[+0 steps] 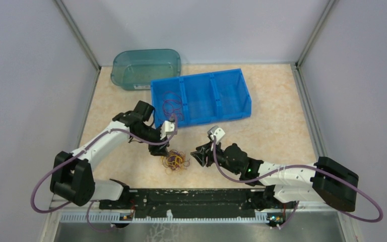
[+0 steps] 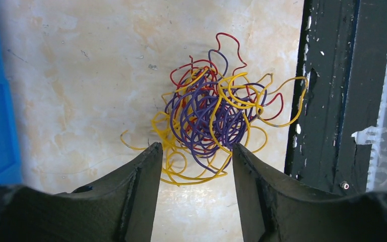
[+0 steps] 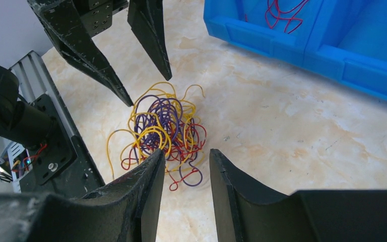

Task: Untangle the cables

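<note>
The cables [image 1: 175, 161] lie on the table as one curly clump of yellow, purple and red wires, just beyond the black base rail. My left gripper [image 1: 164, 151] hangs open over the clump's left side. In the left wrist view the cables [image 2: 216, 116] sit just beyond the left gripper [image 2: 196, 147], with nothing pinched. My right gripper [image 1: 197, 155] stands open to the right of the clump. In the right wrist view the cables [image 3: 164, 128] lie just ahead of the right gripper [image 3: 186, 151], with the left gripper [image 3: 148, 91] above them.
A blue three-compartment bin [image 1: 232, 113] stands behind, with loose red and purple wires [image 1: 171, 103] in its left compartment. A teal tub [image 1: 146, 68] sits at the back left. The black base rail [image 1: 191, 199] runs along the near edge, close to the clump.
</note>
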`<state>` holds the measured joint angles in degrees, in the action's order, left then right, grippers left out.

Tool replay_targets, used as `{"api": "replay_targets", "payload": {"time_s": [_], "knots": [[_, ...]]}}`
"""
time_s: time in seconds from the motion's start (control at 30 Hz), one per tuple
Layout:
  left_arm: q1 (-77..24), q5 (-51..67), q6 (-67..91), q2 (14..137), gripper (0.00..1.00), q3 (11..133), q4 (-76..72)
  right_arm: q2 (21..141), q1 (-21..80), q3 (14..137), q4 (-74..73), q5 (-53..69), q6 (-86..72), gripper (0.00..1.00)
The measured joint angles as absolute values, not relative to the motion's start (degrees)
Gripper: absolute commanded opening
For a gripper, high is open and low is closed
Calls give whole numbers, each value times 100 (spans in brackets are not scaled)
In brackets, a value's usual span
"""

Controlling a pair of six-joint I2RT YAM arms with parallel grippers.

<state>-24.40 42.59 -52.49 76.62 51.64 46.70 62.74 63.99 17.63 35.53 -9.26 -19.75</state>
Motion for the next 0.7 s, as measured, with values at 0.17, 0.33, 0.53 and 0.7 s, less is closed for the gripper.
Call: {"api": "replay_targets", "payload": {"time_s": [0.17, 0.33, 0.53, 0.7], "knots": [[-2440, 4228, -5192, 7778, 54, 5127, 4705, 6274, 6399, 1763, 3553, -928, -1975, 38], [-2440, 4219, -5177, 8003, 31, 5127, 4816, 6265, 6399, 1763, 3553, -934, -1977, 37], [-2440, 4198, -5201, 8071, 10, 5142, 4969, 6167, 6399, 1763, 3553, -941, -1979, 37], [-2440, 4064, -5245, 7787, 7, 5205, 5028, 6158, 6399, 1763, 3559, -939, -1979, 37]]}}
